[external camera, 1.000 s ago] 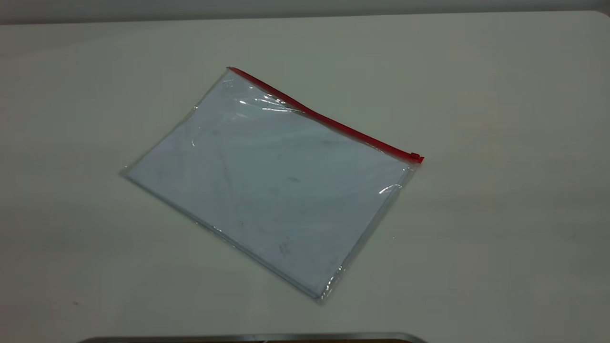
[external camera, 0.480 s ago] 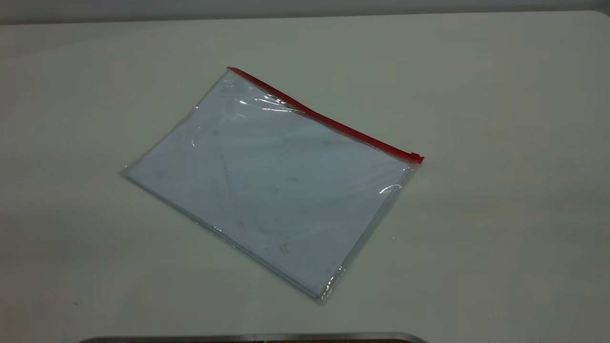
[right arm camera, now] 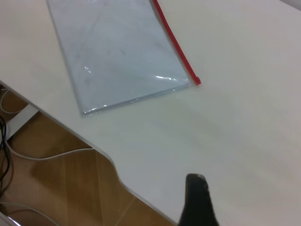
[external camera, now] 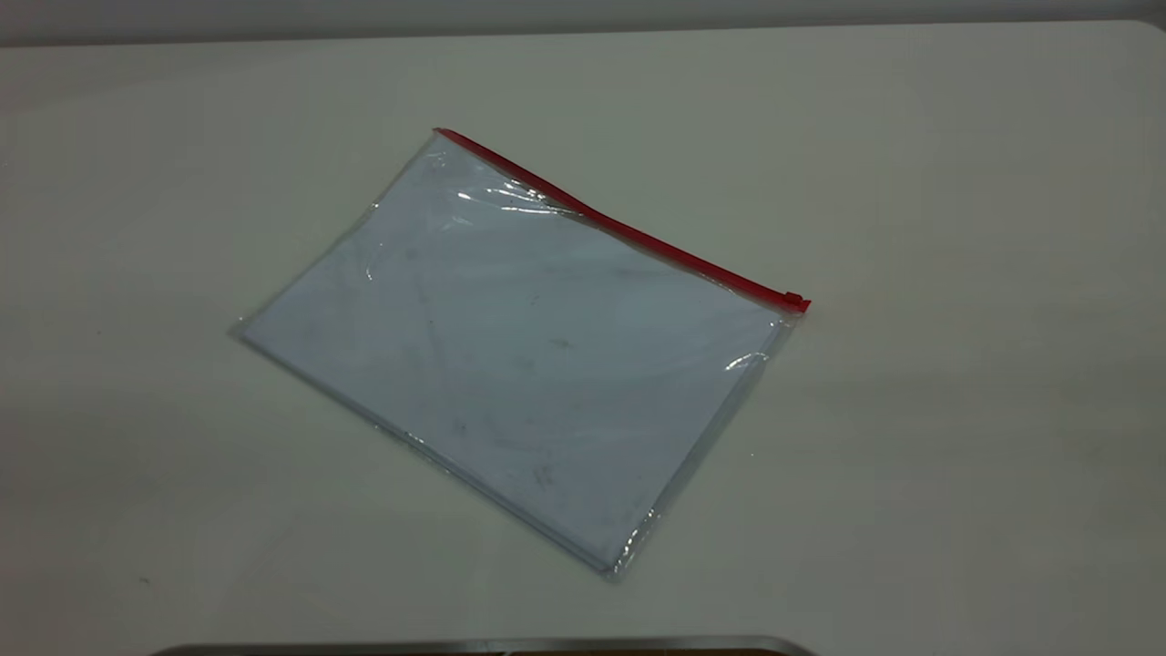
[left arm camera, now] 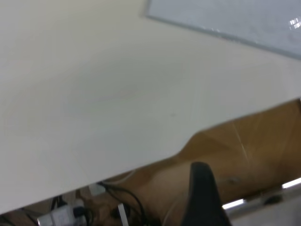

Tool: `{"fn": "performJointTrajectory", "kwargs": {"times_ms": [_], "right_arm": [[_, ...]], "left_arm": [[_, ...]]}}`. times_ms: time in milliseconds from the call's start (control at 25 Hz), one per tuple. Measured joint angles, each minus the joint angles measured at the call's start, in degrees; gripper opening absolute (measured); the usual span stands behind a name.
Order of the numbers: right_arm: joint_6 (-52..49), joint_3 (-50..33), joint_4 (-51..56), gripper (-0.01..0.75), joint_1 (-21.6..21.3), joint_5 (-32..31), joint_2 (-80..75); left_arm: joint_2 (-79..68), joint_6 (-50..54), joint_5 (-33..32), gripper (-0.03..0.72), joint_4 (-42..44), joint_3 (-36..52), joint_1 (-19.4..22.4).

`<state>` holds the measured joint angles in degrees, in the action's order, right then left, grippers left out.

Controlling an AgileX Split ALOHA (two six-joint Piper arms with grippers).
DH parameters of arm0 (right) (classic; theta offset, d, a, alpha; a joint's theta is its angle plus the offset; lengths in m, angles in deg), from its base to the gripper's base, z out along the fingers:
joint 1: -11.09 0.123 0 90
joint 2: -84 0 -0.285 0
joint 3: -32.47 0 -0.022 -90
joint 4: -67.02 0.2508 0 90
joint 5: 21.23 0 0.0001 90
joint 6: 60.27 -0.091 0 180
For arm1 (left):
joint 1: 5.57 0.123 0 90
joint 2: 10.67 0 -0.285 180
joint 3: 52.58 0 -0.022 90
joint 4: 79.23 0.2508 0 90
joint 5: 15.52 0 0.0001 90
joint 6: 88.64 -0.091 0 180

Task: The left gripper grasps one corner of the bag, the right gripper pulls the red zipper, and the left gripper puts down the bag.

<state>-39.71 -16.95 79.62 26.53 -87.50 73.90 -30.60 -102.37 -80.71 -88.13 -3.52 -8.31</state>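
The bag (external camera: 519, 364) lies flat on the white table, a clear pouch with a smudged white sheet inside. The red zipper (external camera: 629, 232) runs along its far long edge, and the small red slider (external camera: 795, 301) sits at the right end. Neither gripper shows in the exterior view. In the left wrist view my left gripper (left arm camera: 202, 197) hangs off the table's edge over the floor, far from the bag (left arm camera: 235, 19). In the right wrist view my right gripper (right arm camera: 197, 202) hovers over bare table near the edge, well apart from the bag (right arm camera: 117, 52) and its slider (right arm camera: 197, 81).
The table's near edge has a curved notch (right arm camera: 113, 169), with wooden floor (right arm camera: 61, 188) and cables (left arm camera: 117, 207) below it. A metal strip (external camera: 492, 645) runs along the bottom of the exterior view. White tabletop (external camera: 956, 410) surrounds the bag on all sides.
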Motion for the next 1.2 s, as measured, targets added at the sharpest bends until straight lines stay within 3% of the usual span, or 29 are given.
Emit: {"fn": "performJointTrajectory", "kwargs": {"times_ms": [200,480,1200], "right_arm": [[0.00,0.00,0.00,0.580,0.00,0.00,0.00],[0.00,0.00,0.00,0.580,0.00,0.00,0.00],[-0.05,0.00,0.06,0.580,-0.14,0.00,0.10]], "left_arm": [[6.66,0.31,0.00,0.586,0.26,0.00,3.00],[12.75,5.42,-0.05,0.586,2.66,0.00,3.12],[13.22,5.95,-0.19,0.586,2.67,0.00,3.12]]}}
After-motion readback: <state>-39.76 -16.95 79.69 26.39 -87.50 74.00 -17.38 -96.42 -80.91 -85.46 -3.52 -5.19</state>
